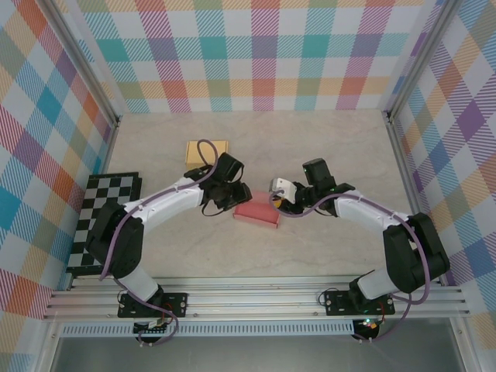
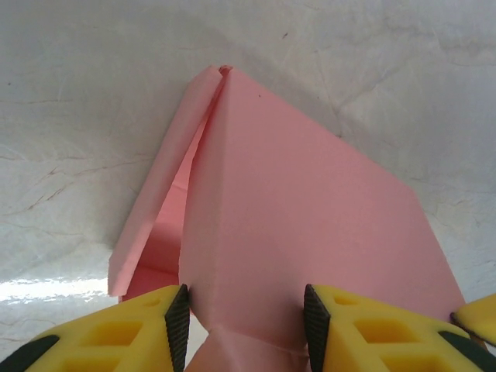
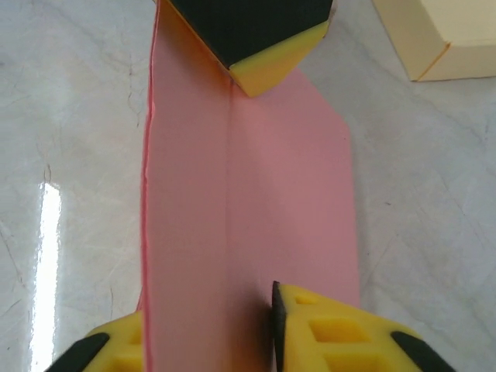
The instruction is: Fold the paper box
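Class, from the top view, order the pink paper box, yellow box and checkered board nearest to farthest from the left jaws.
1. Pink paper box: closest, at table centre.
2. Yellow box: just behind, toward the back wall.
3. Checkered board: farthest, at the left edge.

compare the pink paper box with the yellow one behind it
The pink box is partly unfolded, a side flap standing open; the yellow box looks fully closed. The pink box lies mid-table with the left gripper and right gripper at it; the yellow box lies further back, apart from both. Both are flat, rectangular boxes resting on the table.
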You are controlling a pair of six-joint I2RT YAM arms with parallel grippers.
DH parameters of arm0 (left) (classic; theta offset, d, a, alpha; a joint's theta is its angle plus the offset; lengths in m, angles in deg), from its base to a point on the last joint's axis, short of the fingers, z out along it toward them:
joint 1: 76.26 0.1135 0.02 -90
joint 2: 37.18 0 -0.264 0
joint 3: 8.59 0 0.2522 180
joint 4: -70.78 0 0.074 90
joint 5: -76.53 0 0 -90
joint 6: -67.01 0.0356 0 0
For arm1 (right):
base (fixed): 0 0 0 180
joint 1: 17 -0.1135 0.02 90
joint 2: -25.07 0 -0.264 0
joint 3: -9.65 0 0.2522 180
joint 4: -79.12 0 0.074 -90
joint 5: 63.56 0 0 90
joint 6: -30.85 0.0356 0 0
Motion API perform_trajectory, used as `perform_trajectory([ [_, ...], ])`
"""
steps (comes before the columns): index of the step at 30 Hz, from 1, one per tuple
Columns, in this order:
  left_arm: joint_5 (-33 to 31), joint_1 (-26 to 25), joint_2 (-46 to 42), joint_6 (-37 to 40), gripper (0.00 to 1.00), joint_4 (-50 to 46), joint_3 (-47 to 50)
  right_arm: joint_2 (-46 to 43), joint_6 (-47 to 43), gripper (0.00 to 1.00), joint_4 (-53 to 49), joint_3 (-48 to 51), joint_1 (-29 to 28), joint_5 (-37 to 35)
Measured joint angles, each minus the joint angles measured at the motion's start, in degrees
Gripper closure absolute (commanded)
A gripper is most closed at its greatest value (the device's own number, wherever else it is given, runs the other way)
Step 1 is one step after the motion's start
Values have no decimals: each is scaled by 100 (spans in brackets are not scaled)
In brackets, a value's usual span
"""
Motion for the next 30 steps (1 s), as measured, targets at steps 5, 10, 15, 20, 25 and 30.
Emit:
perform_trajectory([
  [5, -173, -136, -127, -2, 57, 177, 256, -37, 181, 52, -295, 0, -28, -103],
  [10, -269, -186, -227, -24, 57, 367, 507, -450, 476, 48, -573, 7, -48, -125],
  [15, -422, -195, -332, -42, 57, 402, 664, -988, 999, 48, -804, 9, -48, -57],
  [20, -538, -216, -341, 0, 50, 264, 887, -1421, 2293, 46, -754, -39, -48, -367],
  [25, -575, -223, -341, 7, 46, 227, 984, -994, 4304, 46, -962, -485, -48, -1196],
  [30, -599, -225, -352, 13, 38, 188, 1040, -361, 5947, 45, -1082, -549, -116, -1856],
])
